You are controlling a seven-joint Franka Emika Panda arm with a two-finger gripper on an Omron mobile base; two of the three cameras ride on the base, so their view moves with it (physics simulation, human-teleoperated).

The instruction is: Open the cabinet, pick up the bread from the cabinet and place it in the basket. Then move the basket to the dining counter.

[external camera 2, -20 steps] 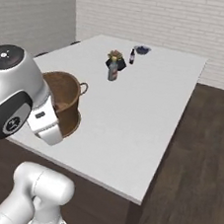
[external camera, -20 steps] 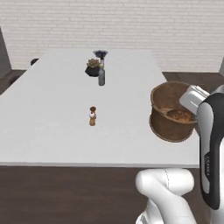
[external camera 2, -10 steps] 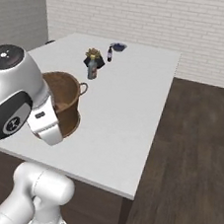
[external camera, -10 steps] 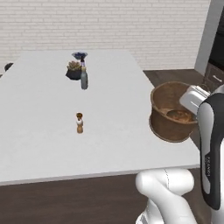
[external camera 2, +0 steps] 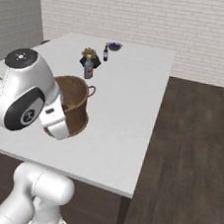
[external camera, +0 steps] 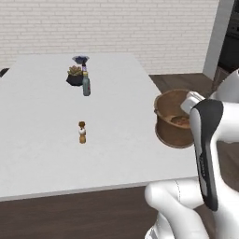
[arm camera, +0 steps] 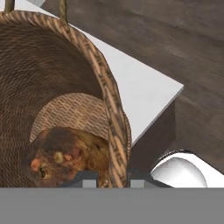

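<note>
Left base view: the basket point(external camera: 173, 119) hangs at the dining counter point(external camera: 46, 140)'s right edge, a small figurine point(external camera: 82, 132) well clear. Right base view: open white counter top lies beyond the basket point(external camera 2: 73, 103). Hand view: the gripper point(arm camera: 111, 178) clamps the basket's rim; the bread point(arm camera: 65, 156) lies inside.

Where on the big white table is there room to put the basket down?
Most of the dining counter is bare: the near strip before the small shaker, and the right side. It is crowded only at the far end by the plant and bottle.
</note>
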